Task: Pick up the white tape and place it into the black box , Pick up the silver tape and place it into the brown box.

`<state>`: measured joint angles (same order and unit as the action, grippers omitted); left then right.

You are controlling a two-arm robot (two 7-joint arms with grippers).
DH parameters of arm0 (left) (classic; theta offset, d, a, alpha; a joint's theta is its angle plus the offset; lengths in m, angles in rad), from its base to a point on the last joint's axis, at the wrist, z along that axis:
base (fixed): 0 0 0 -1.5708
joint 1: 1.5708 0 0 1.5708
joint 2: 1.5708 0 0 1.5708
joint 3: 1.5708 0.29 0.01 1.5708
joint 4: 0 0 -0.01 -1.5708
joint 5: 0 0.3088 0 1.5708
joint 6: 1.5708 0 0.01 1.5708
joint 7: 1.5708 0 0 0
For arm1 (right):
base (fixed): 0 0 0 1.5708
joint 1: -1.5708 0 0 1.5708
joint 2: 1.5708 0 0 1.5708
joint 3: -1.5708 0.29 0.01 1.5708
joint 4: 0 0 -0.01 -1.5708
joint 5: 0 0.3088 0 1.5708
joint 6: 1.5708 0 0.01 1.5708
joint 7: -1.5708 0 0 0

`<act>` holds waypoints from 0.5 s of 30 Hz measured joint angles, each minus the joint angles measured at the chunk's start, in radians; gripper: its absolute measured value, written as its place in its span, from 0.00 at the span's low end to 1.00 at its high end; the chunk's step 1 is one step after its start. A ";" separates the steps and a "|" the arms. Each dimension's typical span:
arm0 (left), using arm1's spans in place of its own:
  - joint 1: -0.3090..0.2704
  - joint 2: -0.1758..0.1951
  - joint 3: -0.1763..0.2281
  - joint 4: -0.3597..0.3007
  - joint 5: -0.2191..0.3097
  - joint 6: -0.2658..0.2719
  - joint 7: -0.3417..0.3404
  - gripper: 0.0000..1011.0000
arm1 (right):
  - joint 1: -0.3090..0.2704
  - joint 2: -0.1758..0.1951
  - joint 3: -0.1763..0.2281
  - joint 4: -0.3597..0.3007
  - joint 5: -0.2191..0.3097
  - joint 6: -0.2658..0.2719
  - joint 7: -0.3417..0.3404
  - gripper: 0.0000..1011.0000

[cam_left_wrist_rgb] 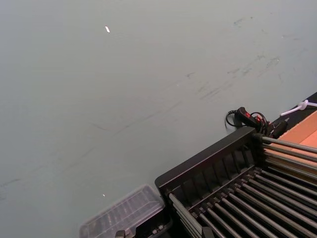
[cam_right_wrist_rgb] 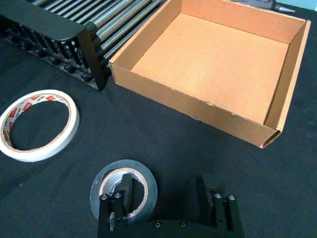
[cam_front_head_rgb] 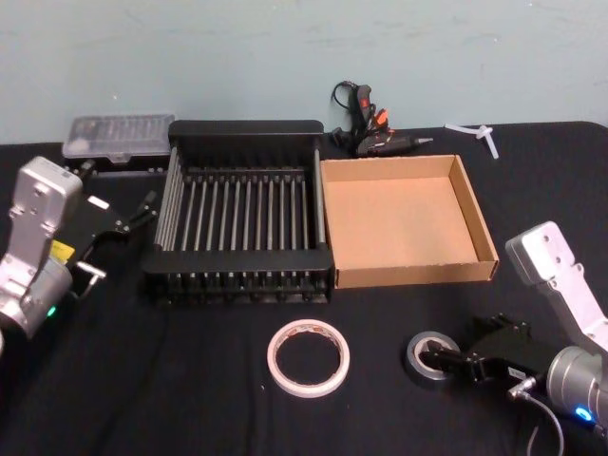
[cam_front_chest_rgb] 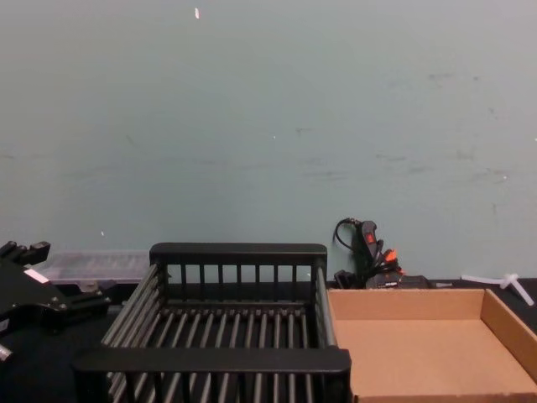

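Grey-silver, the small roll (cam_front_head_rgb: 430, 358) lies flat on the black table (cam_front_head_rgb: 190, 380), in front of the brown box (cam_front_head_rgb: 480, 228) and right of the white ring (cam_front_head_rgb: 308, 357). The right gripper (cam_right_wrist_rgb: 166, 191) is at it, spread open: one finger (cam_right_wrist_rgb: 125, 186) sits inside the pale core, the other outside the roll. The white ring lies flat in front of the black crate (cam_front_head_rgb: 245, 128), apart from it. The left gripper (cam_front_head_rgb: 133, 218) hangs left of the crate; it's open.
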<state>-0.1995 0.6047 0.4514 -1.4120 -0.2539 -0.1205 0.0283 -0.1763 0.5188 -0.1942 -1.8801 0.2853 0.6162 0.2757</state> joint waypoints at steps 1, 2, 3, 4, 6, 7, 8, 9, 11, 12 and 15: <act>0.000 0.000 0.000 0.000 0.000 0.000 0.000 0.99 | 0.000 0.000 0.000 0.000 0.000 0.000 0.000 0.86; 0.000 0.000 0.000 0.000 0.000 0.000 0.000 0.99 | 0.000 0.000 0.000 0.000 0.000 0.000 0.000 0.83; 0.000 0.000 0.000 0.000 0.000 0.000 0.000 0.99 | 0.000 0.000 0.000 0.000 0.001 0.000 0.000 0.80; 0.000 0.000 0.000 0.000 0.000 0.000 0.000 0.99 | 0.000 0.000 0.000 0.000 0.001 0.000 -0.001 0.78; 0.000 0.000 0.000 0.000 0.000 0.000 0.000 0.99 | -0.001 0.000 0.000 -0.001 0.001 0.000 -0.001 0.70; 0.000 0.000 0.000 0.000 0.000 0.000 0.000 0.99 | -0.001 0.000 0.000 -0.001 0.001 0.000 -0.001 0.68; 0.000 0.000 0.000 0.000 0.000 0.000 0.000 0.99 | -0.001 0.000 0.000 -0.001 0.001 0.000 -0.001 0.67; 0.000 0.000 0.000 0.000 0.000 0.000 0.000 0.99 | -0.001 0.000 0.000 -0.001 0.001 0.000 -0.001 0.64; 0.000 0.000 0.000 0.000 0.000 0.000 0.000 0.99 | -0.001 0.000 0.000 -0.001 0.002 0.000 -0.001 0.57; 0.000 0.000 0.000 0.000 0.000 0.000 0.000 0.99 | -0.001 0.000 0.000 -0.001 0.002 0.000 -0.001 0.50; 0.000 0.000 0.000 0.000 0.000 0.000 0.000 0.99 | -0.001 0.000 0.000 -0.001 0.002 0.000 -0.002 0.44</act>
<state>-0.1995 0.6047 0.4514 -1.4120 -0.2539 -0.1205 0.0283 -0.1772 0.5188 -0.1939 -1.8810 0.2873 0.6165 0.2741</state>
